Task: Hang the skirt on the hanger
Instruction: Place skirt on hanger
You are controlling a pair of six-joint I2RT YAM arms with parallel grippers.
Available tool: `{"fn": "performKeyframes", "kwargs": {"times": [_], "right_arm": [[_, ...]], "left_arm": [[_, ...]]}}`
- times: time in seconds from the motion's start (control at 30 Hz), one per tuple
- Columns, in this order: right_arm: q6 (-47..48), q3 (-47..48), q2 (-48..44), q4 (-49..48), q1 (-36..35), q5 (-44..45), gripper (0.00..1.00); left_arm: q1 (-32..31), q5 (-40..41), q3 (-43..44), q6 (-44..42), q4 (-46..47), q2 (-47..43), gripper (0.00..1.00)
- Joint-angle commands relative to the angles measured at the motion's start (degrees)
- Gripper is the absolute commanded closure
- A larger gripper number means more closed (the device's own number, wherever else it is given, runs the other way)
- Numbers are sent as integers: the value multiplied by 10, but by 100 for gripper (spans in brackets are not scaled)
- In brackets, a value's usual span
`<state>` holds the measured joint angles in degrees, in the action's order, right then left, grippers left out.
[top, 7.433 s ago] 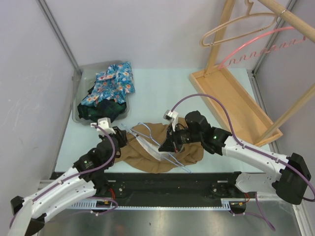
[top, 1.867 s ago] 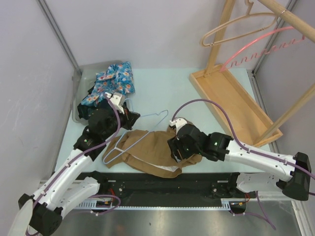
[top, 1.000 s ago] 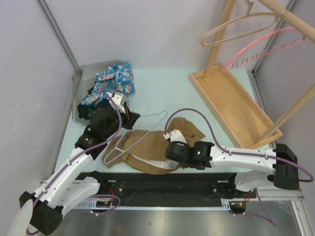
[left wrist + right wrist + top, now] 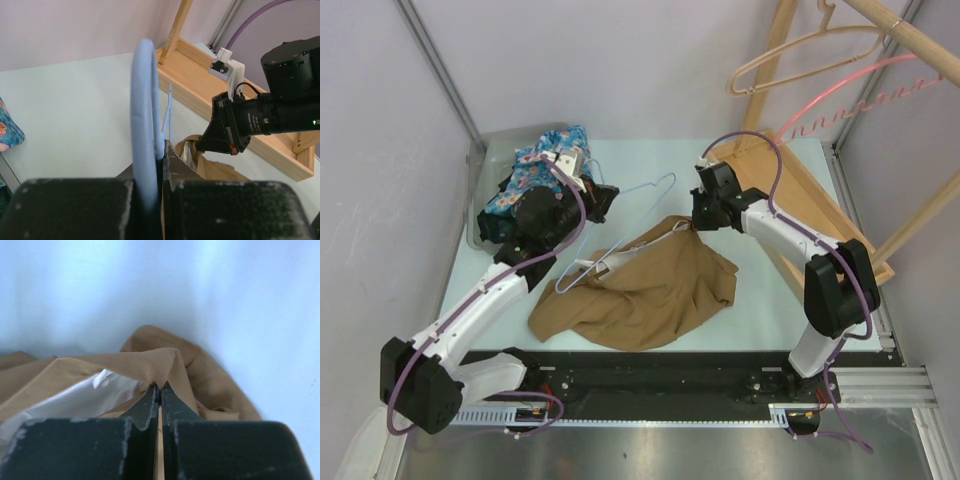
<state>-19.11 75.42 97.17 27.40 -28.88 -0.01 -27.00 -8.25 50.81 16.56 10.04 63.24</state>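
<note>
Pale green table (image 4: pixel 650 160) in a booth with plain grey walls, seen from above. A brown skirt (image 4: pixel 655 290) lay crumpled on the table near the front, between the two robot arms. The right gripper (image 4: pixel 696 222) reached down at the skirt's back right corner, its jaws clenched tight on a fold of the brown cloth. The right wrist view showed that fold pinched at the fingertips, with a strip of white lining (image 4: pixel 100 390) just to the left of it.

The left gripper (image 4: pixel 596 198) was over the back left of the table, jaws clamped on a thin light blue wire hanger (image 4: pixel 144 100). The hanger's hook pointed away from the right arm. Its lower part ran along the skirt's back left edge; whether it passed inside the cloth could not be told.

A grey bin (image 4: pixel 477 150) sat at the back left corner, holding a blue floral cloth (image 4: pixel 555 160) over darker clothes. A wooden rack (image 4: pixel 790 205) stood at the back right, with a wooden hanger (image 4: pixel 810 45) and a pink hanger (image 4: pixel 845 88) on its rail.
</note>
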Motion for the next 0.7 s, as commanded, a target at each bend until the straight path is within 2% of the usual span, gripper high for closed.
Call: {"fn": "performKeyframes", "kwargs": {"times": [0.0, 0.07, 0.13, 0.2, 0.33, 0.53, 0.57, 0.67], "right_arm": [[36, 27, 14, 17, 9, -36, 100], [46, 23, 13, 51, 3, -31, 100], [50, 14, 12, 65, -9, -17, 100], [44, -1, 10, 70, -8, -44, 100], [15, -5, -5, 86, -8, -61, 100], [10, -25, -14, 115, -27, -1, 100], [5, -27, -19, 123, -30, 18, 99], [-8, -33, -33, 134, -42, 69, 87]], "left_arm": [[-9, 17, 30, 3, 45, 23, 100], [-15, 17, 13, -4, 52, 26, 100], [-16, -8, -5, -6, 67, 22, 100], [-15, -54, -26, -11, 71, 11, 100], [-17, -83, -40, -24, 32, -17, 100], [-23, -68, -77, -17, 25, -59, 100], [-26, -57, -83, -16, 24, -64, 100], [-31, -35, -87, -22, 23, -70, 100]]}}
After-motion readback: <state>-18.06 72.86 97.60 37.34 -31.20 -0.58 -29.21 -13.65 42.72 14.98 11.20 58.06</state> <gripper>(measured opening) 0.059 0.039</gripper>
